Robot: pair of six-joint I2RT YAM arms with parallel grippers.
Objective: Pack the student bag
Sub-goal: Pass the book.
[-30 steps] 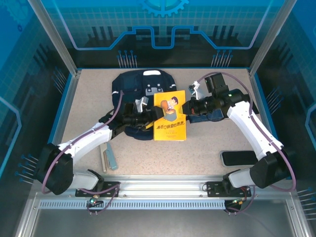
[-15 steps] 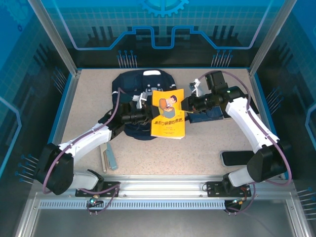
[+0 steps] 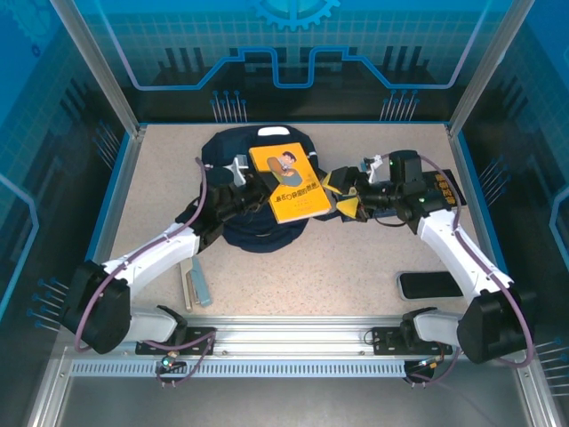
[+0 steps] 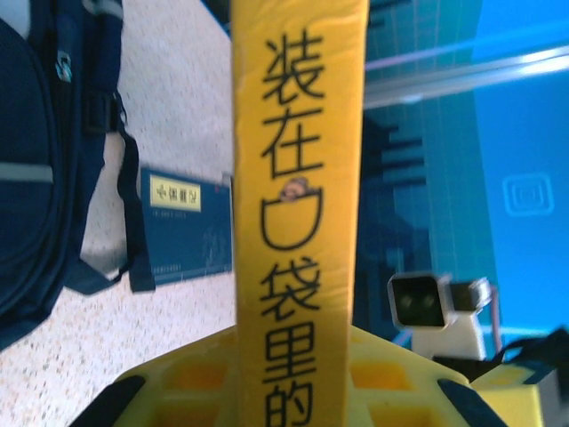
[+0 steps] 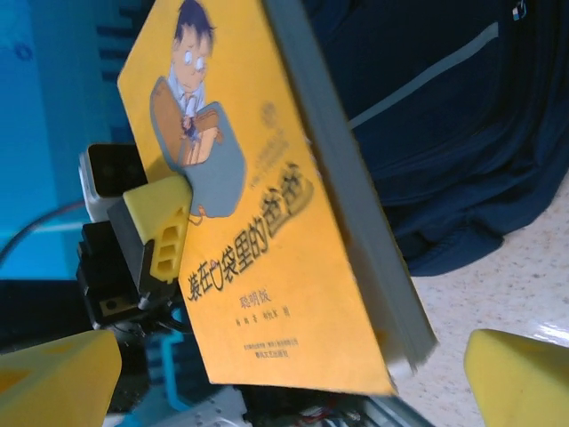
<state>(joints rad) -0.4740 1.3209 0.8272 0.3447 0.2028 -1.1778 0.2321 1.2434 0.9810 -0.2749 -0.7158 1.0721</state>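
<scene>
The student bag (image 3: 238, 156) lies at the back middle of the table, a dark navy backpack with thin pale stripes. Above it my left gripper (image 3: 252, 189) is shut on the spine edge of a yellow book (image 3: 292, 182) and holds it tilted. The left wrist view has the yellow spine (image 4: 298, 178) clamped between the yellow fingers (image 4: 191, 378). My right gripper (image 3: 344, 194) stands open just right of the book. In the right wrist view, the book's cover (image 5: 258, 231) hangs free between the wide-apart fingertips (image 5: 520, 374), and the bag (image 5: 444, 107) lies behind.
A small navy book (image 3: 444, 187) with yellow lettering lies on the table at the right, and a blue book (image 4: 182, 227) with a yellow label lies beside a bag strap. A black flat case (image 3: 429, 285) sits front right. A ruler and pale strip (image 3: 196, 283) lie front left.
The book passed from hand to hand: my left gripper shut on it, my right gripper opened and drew back right. The book moved up and left over the bag.
</scene>
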